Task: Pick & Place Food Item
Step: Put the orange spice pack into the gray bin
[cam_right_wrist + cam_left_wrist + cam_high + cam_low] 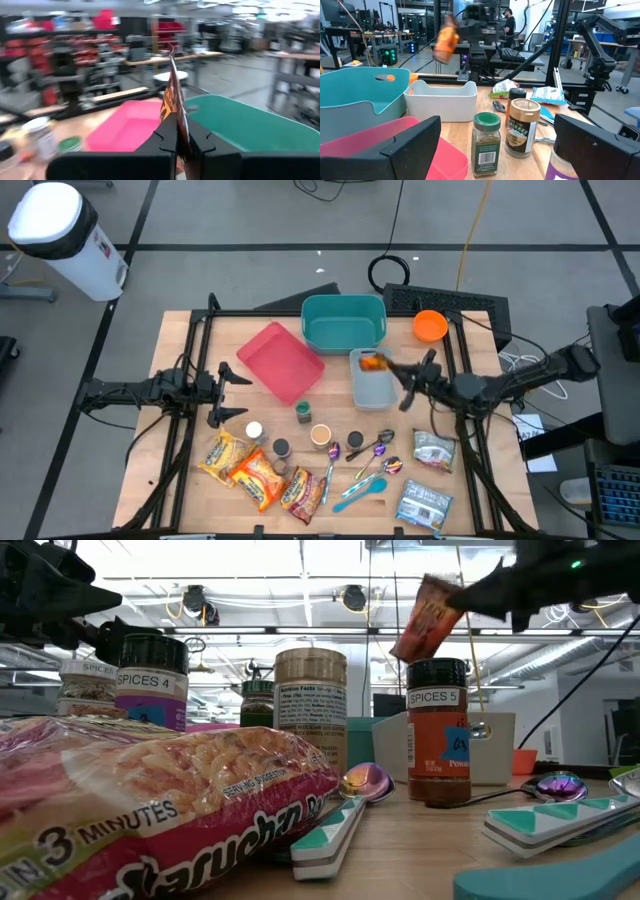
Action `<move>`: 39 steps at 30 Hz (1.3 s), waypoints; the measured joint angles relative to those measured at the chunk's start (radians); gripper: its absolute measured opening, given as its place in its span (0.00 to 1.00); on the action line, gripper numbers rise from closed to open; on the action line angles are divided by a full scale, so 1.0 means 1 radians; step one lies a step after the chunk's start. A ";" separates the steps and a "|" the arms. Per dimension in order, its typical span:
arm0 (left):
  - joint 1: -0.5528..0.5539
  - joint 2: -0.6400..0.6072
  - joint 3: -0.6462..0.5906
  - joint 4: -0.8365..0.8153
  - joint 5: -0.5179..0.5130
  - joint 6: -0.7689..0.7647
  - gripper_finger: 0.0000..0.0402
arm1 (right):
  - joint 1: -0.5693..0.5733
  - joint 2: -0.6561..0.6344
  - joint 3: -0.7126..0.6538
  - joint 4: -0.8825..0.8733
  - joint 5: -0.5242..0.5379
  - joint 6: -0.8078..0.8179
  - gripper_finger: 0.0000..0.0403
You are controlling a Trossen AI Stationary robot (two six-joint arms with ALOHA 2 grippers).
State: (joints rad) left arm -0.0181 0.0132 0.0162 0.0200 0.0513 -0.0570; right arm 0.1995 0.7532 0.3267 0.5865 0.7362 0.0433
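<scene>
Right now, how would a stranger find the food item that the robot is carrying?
Look above the grey rectangular bin beside the teal tub. The right tool, shut, holds a small orange-red foil packet in the air. Every other food packet lies on the table.

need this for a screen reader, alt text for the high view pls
From above, the right gripper holds an orange food packet over a grey bin on a cluttered wooden table. The left gripper waits open beside a pink tray.

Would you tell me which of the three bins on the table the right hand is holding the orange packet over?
The grey bin, the smallest; right hand grips the orange packet above it, not the teal bin or pink bin.
</scene>
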 joint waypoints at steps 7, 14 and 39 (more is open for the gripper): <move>0.000 0.000 0.000 0.000 0.000 0.000 0.99 | -0.124 0.013 0.064 -0.115 -0.006 0.055 0.00; 0.000 0.000 0.000 0.000 0.000 0.000 0.99 | -0.157 0.125 0.234 -0.413 -0.009 0.117 0.00; 0.000 0.000 0.000 0.000 0.000 0.000 0.99 | -0.279 0.265 0.290 -0.709 -0.174 0.396 0.00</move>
State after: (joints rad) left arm -0.0184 0.0128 0.0163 0.0200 0.0513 -0.0567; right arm -0.0799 1.0182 0.6163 -0.1228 0.5625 0.4396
